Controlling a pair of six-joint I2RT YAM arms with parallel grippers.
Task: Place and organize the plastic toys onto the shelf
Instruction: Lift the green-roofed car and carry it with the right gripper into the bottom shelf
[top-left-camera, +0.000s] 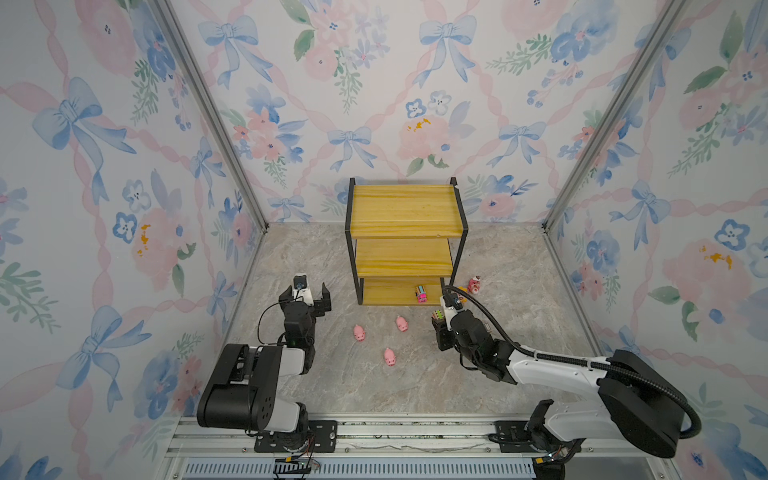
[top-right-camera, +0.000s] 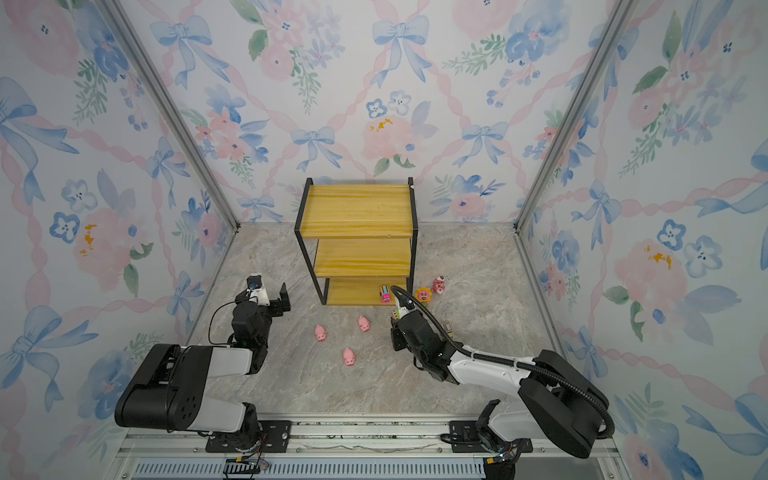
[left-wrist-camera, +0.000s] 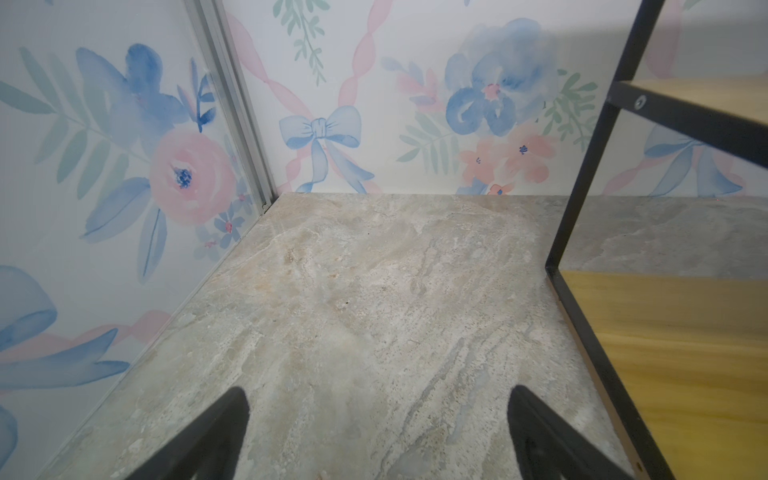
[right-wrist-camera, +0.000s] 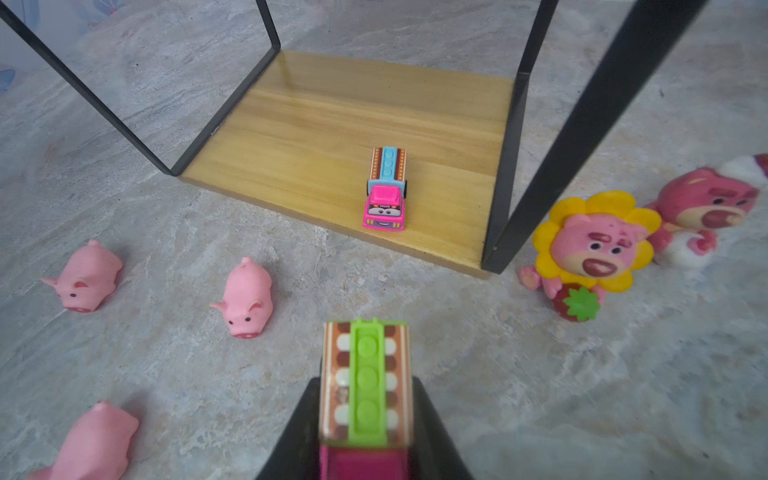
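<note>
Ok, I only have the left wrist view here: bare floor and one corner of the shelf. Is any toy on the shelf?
Observer: Yes, one. A blue-top truck sits on the bottom board of the shelf, near its right end.
Operator: Anything being carried?
Observer: The right gripper is shut on a green-top truck, in front of the shelf's right corner.
Operator: Which toys are off the shelf?
Observer: Three pigs lie in front of it, and two bears stand at its right side.
</note>
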